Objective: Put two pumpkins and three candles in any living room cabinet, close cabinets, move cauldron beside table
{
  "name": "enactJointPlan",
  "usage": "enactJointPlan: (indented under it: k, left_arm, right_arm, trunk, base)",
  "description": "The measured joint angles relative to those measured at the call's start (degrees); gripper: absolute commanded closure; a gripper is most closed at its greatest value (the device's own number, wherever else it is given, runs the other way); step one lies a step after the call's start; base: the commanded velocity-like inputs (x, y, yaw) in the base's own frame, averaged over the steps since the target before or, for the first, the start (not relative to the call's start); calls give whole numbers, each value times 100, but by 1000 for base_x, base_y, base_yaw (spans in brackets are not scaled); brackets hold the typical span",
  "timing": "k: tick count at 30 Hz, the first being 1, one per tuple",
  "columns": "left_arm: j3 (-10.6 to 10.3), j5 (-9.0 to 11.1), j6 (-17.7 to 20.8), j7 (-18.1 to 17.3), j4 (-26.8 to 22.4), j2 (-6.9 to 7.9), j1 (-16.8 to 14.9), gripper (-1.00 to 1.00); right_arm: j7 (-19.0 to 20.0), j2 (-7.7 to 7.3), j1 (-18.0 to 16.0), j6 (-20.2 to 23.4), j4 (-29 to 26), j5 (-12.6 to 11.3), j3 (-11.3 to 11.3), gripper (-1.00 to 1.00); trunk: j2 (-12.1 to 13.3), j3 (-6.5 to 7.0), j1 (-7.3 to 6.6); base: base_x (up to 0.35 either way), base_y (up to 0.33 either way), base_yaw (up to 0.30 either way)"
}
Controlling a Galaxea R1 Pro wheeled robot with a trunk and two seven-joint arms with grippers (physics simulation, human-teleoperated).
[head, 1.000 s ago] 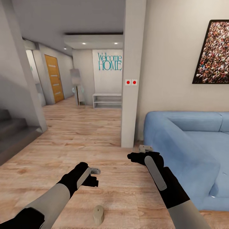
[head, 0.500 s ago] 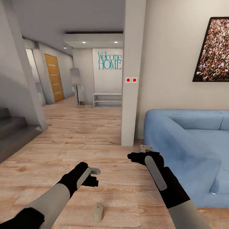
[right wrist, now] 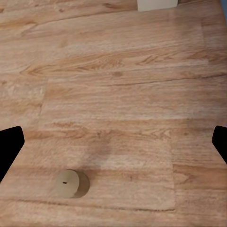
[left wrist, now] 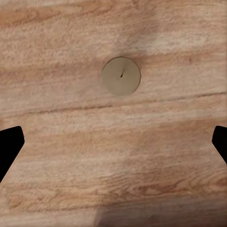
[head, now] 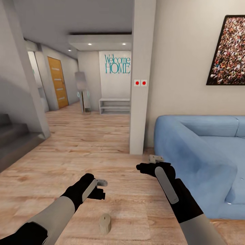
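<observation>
The left gripper [head: 102,189] hangs over the wooden floor [head: 85,143] with its jaws spread wide and empty, and a candle [head: 105,223] stands upright on the boards just below and ahead of it, clear of both fingertips. The right gripper [head: 149,164] is likewise wide open and empty, the candle lying off toward the left arm's side, with a blue sofa [head: 200,160] on its outer side.

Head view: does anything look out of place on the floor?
Yes. A short tan cylindrical candle stands upright on the bare wooden floor, between the two arms; an odd spot for a candle.
</observation>
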Motion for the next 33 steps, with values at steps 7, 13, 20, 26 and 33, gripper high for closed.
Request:
enactJointPlan:
  k: [7, 13, 20, 26, 33]
  left_arm:
    - [0, -7, -5, 0, 0, -1, 0, -100]
    - [-7, -7, -7, -13, 0, 0, 0, -100]
    - [-9, -10, -11, -12, 0, 0, 0, -100]
    - [-9, -16, -11, -16, 0, 0, 0, -100]
    - [-6, -23, -19, -11, 0, 0, 0, -100]
  right_arm:
    - [-1, 0, 0, 0, 0, 2, 5, -100]
    - [0, 3, 0, 0, 0, 2, 8, -100]
    - [4, 1, 0, 0, 0, 3, 2, -100]
    - [3, 1, 0, 0, 0, 3, 3, -100]
    - [3, 1, 0, 0, 0, 2, 7, -100]
  trunk:
    - [-281, -126, 154]
    - [-521, -233, 286]
    - [-802, -359, 439]
    - [-1043, -467, 571]
    - [-1324, -592, 725]
  base:
    - [0, 0, 0]
    - [0, 0, 0]
    - [0, 0, 0]
    - [0, 0, 0]
    - [0, 0, 0]
